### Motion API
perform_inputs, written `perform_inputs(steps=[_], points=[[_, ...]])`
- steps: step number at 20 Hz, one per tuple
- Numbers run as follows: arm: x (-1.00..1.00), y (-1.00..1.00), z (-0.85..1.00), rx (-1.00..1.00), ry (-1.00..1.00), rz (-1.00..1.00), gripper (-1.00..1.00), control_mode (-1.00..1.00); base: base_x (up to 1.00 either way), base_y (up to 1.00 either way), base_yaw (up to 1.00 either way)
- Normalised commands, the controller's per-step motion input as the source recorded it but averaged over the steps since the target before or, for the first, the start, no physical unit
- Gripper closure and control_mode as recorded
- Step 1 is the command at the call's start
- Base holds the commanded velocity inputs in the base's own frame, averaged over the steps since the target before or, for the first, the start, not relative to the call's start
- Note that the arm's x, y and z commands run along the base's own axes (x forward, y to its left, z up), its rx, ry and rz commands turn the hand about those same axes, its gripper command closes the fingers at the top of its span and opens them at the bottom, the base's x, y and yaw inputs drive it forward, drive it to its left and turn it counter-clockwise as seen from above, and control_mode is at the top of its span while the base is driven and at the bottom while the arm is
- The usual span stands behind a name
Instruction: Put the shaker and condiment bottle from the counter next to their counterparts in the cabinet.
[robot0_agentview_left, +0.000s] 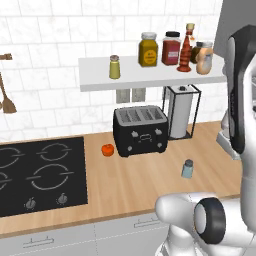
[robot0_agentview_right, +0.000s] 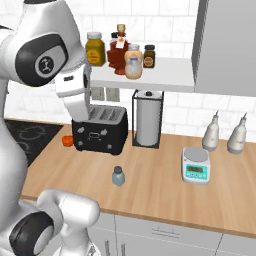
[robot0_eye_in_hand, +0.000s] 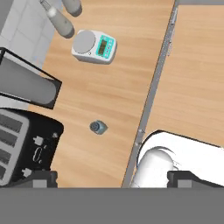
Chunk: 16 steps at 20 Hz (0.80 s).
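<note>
Hob (robot0_agentview_left: 35, 172): flat black glass plate with four rings and two knobs, set flush into the worktop at the far left
Counter (robot0_agentview_left: 140, 182): long pale wood-grain top, smooth and matt, above white drawer fronts
Tomato (robot0_agentview_left: 107, 149): small round red-orange fruit, lying just beside the toaster's left end
Toaster (robot0_agentview_left: 140, 130): black boxy four-slot body with rounded corners, standing on the worktop under the shelf
Cabinet (robot0_agentview_left: 150, 75): thick flat white shelf board fixed to glossy white tiles
Yellow-green shaker (robot0_agentview_left: 114, 67): small cylinder with silver cap, upright at the shelf's left part, apart from the jars
Mustard jar (robot0_agentview_left: 148, 49): squat yellow jar, pale lid; a red jar with dark lid stands just to its right
Ribbed red bottle (robot0_agentview_left: 185, 50): tall and waisted, tan cap, upright on the shelf
Condiment bottle (robot0_agentview_left: 204, 61): squat rounded tan-peach body with pale top, on the shelf just beside the red bottle, in front of a dark brown jar
Paper towel holder (robot0_agentview_left: 181, 111): black wire frame around a white roll, right of the toaster
Shaker (robot0_agentview_left: 187, 169): small pale blue translucent body, grey metal cap, upright on open worktop in front of the toaster and towel holder, touching nothing
Scale (robot0_agentview_right: 195, 165): white rounded kitchen scale with teal display panel, right of the shaker
Gripper (robot0_eye_in_hand: 111, 179): dark fingertips spread wide apart, nothing between them, held high above the shaker
</note>
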Motion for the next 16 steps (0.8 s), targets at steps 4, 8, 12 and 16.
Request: perform_inputs(steps=[4, 8, 12, 16], points=[[-0.82, 0.08, -0.34, 0.00, 0.00, 0.00, -1.00, -1.00, 0.00, 0.00, 0.00], [-0.50, 0.16, -0.28, 0.00, 0.00, 0.00, -1.00, -1.00, 0.00, 0.00, 0.00], [-0.65, 0.19, -0.52, 0.00, 0.00, 0.00, -1.00, -1.00, 0.00, 0.00, 0.00], [-0.31, 0.08, -0.36, 0.01, 0.01, 0.00, -1.00, -1.00, 0.00, 0.00, 0.00]])
